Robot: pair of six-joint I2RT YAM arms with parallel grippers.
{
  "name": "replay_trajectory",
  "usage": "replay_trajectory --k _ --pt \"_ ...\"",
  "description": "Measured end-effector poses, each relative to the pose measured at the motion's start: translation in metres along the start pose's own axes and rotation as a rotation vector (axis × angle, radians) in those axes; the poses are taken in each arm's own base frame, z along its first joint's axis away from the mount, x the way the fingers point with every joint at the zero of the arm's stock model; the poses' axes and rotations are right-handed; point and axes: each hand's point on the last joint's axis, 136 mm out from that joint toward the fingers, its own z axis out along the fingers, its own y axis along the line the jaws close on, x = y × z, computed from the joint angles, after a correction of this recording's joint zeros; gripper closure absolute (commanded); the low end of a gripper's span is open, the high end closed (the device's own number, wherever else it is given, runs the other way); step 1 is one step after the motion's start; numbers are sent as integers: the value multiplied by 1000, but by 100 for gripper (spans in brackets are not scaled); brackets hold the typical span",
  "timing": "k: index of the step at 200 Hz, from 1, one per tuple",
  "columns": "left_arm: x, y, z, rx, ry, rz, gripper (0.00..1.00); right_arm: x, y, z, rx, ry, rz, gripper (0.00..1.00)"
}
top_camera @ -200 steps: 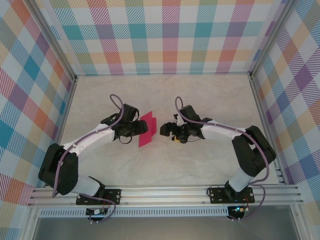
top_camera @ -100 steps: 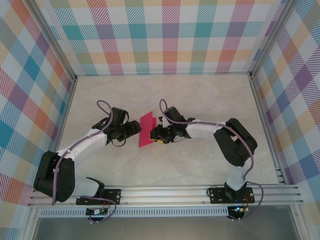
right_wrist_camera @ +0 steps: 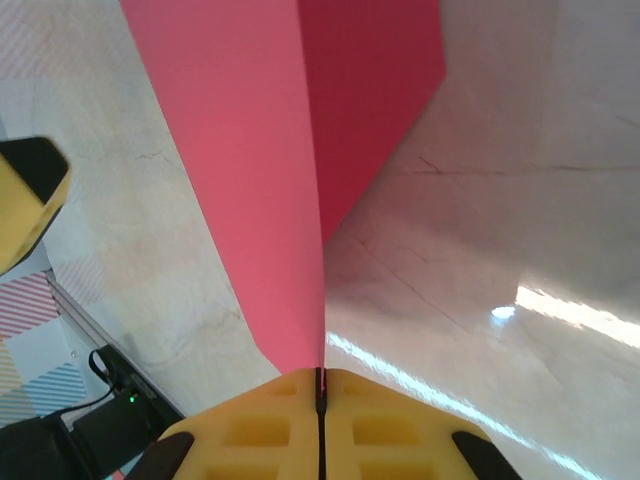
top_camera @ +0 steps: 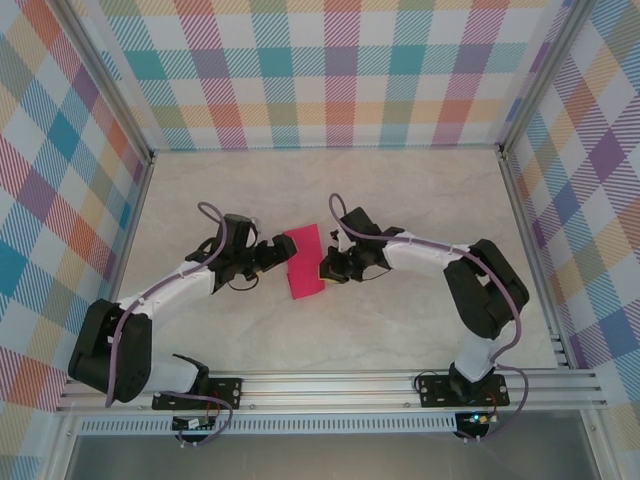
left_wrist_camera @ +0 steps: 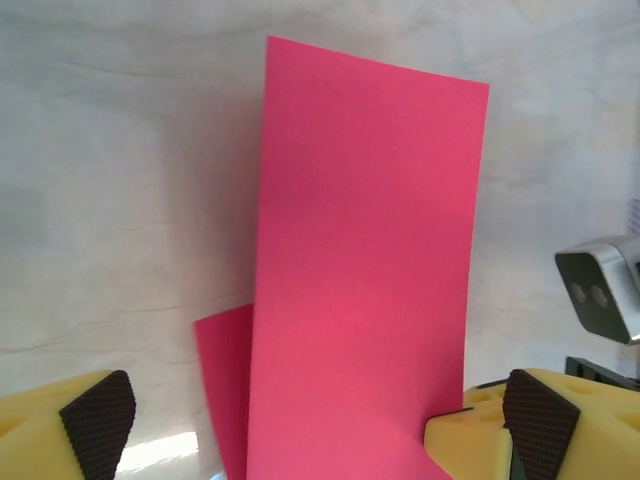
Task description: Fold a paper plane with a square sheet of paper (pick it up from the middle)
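Left of centre, left gripper [top_camera: 283, 252]: yellow fingers with black textured pads were spread wide and gripped nothing; the tips lay just beside the left edge of the paper.
Left wrist view, left gripper [left_wrist_camera: 318, 425]: one pad [left_wrist_camera: 95, 420] sat at the lower left of the frame and the other at the lower right, far apart. The paper rose between them. Its lower right edge met the right gripper's yellow finger.
Centre, thin magenta-pink square sheet of paper [top_camera: 305, 262]: folded double, it lay in the middle of the pale marbled table top [top_camera: 400, 200], between the two grippers.
Left wrist view, square sheet of paper [left_wrist_camera: 365, 270]: the front panel was a tall rectangle from the bottom edge to the upper middle; a second layer peeped out at its lower left.
Right wrist view, square sheet of paper [right_wrist_camera: 250, 150]: a lighter panel at left met a darker one at right along a crease that ran down into the jaw seam.
Right of centre, right gripper [top_camera: 322, 270]: clamped on the sheet's right edge.
Right wrist view, right gripper [right_wrist_camera: 320, 385]: the yellow fingers were pressed together with no gap and nipped the paper at the crease.
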Motion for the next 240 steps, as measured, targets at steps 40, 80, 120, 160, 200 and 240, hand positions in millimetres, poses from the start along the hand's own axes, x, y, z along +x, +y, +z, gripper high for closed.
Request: replay_trajectory --k 40,80,120,160,200,240 --pt "5 -16 17 111 56 -1 28 6 -12 -10 36 34 10 93" --pt "5 -20 19 131 49 4 43 -6 2 -4 -1 45 -2 91" --pt "6 -16 22 123 42 8 52 -10 -1 11 -9 73 10 78" --pt "11 -5 38 101 68 -5 61 -10 -2 15 -15 84 33 65" --pt "16 5 49 81 93 -18 65 1 -7 15 -35 94 86 66" --pt "21 10 58 73 115 -23 66 17 -21 16 -31 112 164 74"
